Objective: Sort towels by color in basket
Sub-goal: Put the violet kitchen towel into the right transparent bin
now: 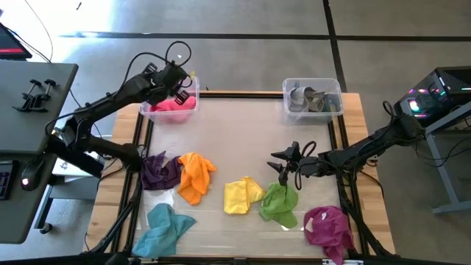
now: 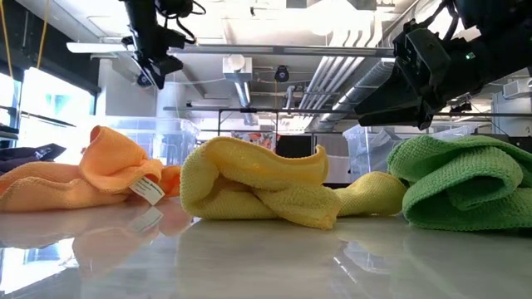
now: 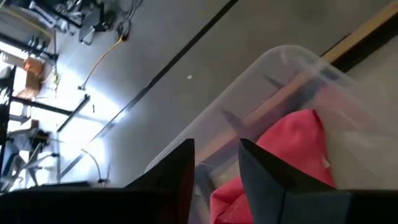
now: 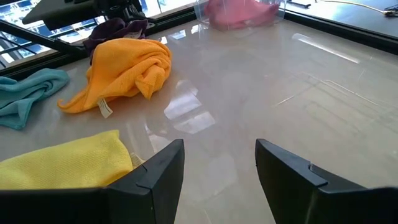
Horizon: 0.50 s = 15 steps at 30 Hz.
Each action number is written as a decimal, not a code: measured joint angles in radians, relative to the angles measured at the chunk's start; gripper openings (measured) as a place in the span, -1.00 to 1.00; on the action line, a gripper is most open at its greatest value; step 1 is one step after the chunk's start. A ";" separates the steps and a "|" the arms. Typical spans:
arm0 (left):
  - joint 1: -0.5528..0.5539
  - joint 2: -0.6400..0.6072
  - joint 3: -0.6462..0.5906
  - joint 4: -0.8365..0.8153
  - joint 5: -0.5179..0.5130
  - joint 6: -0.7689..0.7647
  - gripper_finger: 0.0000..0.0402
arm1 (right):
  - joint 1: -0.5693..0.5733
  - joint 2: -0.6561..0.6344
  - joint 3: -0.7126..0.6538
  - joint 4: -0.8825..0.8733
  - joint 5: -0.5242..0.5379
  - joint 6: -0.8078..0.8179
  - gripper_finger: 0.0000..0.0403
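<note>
Your left hand (image 1: 179,86) hovers over the clear bin (image 1: 170,110) at the worktop's (image 1: 243,140) far left, fingers slightly spread and empty, with the pink towel (image 1: 171,105) already inside. Your right hand (image 1: 282,163) hangs above bare table beyond the lime green towel (image 1: 280,204), fingers spread. The grey towel (image 1: 310,100) lies in the far right bin (image 1: 313,97). Purple (image 1: 160,171), orange (image 1: 194,177), yellow (image 1: 241,196), teal (image 1: 162,228) and magenta (image 1: 327,227) towels lie loose along the near side.

One towel (image 1: 174,105) lies in the left bin (image 1: 193,86), six others on the table (image 1: 235,136).
</note>
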 joint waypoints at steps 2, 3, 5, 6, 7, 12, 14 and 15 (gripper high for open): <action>-0.025 -0.013 0.000 0.000 0.034 0.002 -0.42 | 0.000 0.000 0.000 0.000 0.000 0.001 -0.04; -0.043 -0.021 0.000 0.000 0.061 0.000 -0.42 | 0.000 0.000 0.000 0.000 0.000 0.004 -0.04; -0.090 -0.031 0.000 0.005 0.124 -0.012 -0.42 | 0.000 0.000 0.000 0.000 0.000 0.004 -0.04; -0.122 -0.034 0.000 0.012 0.152 -0.018 -0.42 | 0.000 0.000 0.000 0.000 0.000 0.004 -0.04; -0.157 -0.036 0.000 0.017 0.173 -0.023 -0.42 | 0.000 0.000 0.000 0.000 0.000 0.004 -0.04; -0.376 -0.039 -0.049 0.126 0.185 -0.019 -0.42 | 0.000 0.000 0.000 0.000 0.000 0.008 -0.04; -0.466 -0.040 -0.100 0.191 0.192 0.004 -0.42 | 0.000 0.000 0.000 0.002 0.000 0.008 -0.04; -0.510 -0.040 -0.128 0.232 0.196 0.008 -0.42 | 0.000 0.000 0.000 0.003 0.000 0.008 -0.04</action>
